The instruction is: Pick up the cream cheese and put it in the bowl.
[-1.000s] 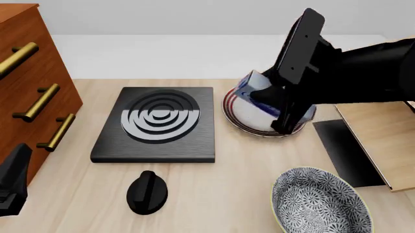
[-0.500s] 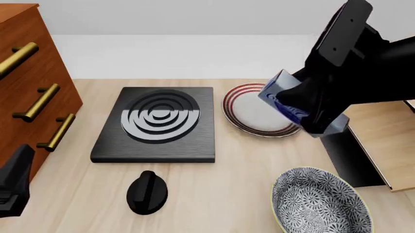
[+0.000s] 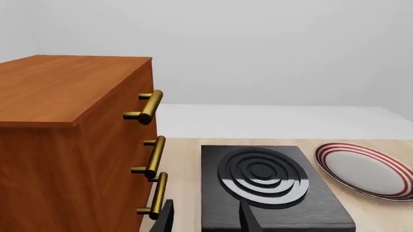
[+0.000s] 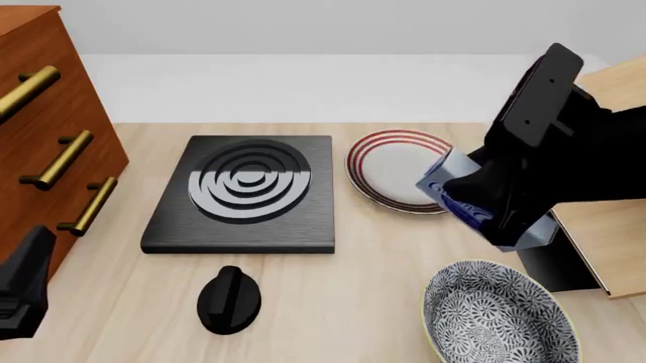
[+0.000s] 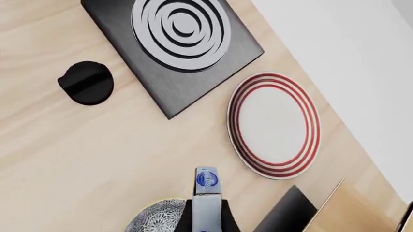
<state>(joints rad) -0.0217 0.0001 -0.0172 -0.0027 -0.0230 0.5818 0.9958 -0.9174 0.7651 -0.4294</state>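
Front view: your right hand point(image 4: 492, 203) is clamped on the cream cheese point(image 4: 452, 191), held tilted in the air between the red-ringed plate point(image 4: 382, 190) and the bowl point(image 4: 498, 313), clear of the table point(image 4: 353, 302). Left hand point(image 3: 206, 218) sits idle by the drawer cabinet point(image 4: 41, 128), fingers parted.
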